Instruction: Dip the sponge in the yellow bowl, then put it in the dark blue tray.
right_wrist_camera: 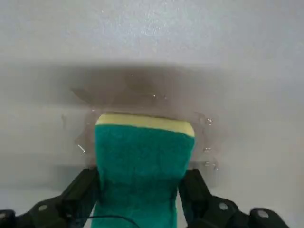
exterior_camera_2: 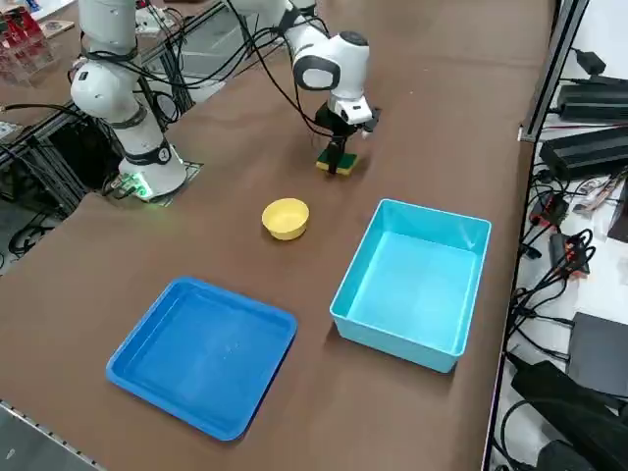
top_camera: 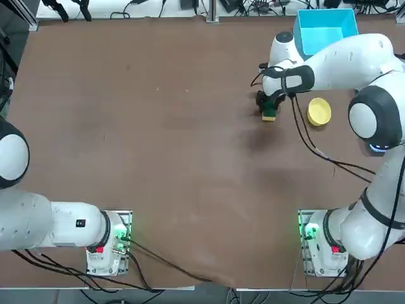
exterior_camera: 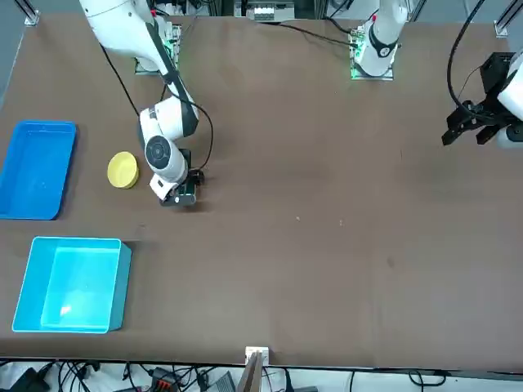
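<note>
Down on the brown counter, the right claw stands over the sponge, pointing straight down at it. Its two black fingers straddle the block, one on each long side, spread about as wide as the sponge itself. In the wrist view they lie just beside the green flanks, and whether they already press on them I cannot tell; the sponge rests flat on the counter with its dark green scouring face up and a strip of its yellow layer showing at the far end. A few small wet glints mark the counter around that end.

The sponge lies near the yellow bowl, apart from it. In the side view the bowl sits upright between the sponge and the two trays. The dark blue tray lies nearest that camera, well apart from the sponge, with nothing in it. Beside it stands a deeper light cyan box, also holding nothing. From the front, the blue tray and the cyan box sit at the counter's edge, the bowl between the tray and the claw.
</note>
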Controlling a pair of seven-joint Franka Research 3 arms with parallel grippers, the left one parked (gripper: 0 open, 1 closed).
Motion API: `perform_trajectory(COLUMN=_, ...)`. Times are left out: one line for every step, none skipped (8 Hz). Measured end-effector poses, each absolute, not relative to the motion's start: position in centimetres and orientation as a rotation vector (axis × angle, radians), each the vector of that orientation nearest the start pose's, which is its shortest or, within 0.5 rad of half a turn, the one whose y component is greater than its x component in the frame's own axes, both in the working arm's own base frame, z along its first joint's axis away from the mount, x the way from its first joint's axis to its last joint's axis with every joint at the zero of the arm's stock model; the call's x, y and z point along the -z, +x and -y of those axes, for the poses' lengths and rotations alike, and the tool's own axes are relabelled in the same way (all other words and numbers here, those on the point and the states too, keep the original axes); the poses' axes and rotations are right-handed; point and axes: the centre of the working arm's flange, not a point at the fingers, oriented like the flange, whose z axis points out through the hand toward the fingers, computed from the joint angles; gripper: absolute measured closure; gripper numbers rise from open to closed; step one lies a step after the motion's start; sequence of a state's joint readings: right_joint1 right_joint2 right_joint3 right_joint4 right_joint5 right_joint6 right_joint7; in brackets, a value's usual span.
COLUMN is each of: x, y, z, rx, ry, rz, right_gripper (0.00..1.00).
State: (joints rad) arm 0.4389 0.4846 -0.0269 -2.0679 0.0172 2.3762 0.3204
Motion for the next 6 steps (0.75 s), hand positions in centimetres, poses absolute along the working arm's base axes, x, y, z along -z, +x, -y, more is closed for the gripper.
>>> perform_trajectory(x=-17.86, y=52.22, z=-22.84, rx=-0.263, ry=-3.194, rz=0.122, right_gripper=0.08)
perform_trajectory(x=-17.99, y=52.29, z=-22.93, rx=-0.259, ry=-3.193, rz=0.121, right_gripper=0.18)
perform_trajectory(x=-18.12, y=52.31, z=-23.06, rx=-0.255, ry=-3.192, rz=0.119, right_gripper=0.3)
perform_trajectory(x=-18.19, y=52.34, z=-23.12, rx=-0.252, ry=-3.192, rz=0.119, right_gripper=0.33)
perform_trajectory(x=-18.27, y=52.35, z=-23.16, rx=-0.253, ry=-3.192, rz=0.118, right_gripper=0.38)
perform_trajectory(x=-18.44, y=52.41, z=-23.04, rx=-0.262, ry=-3.194, rz=0.113, right_gripper=0.38)
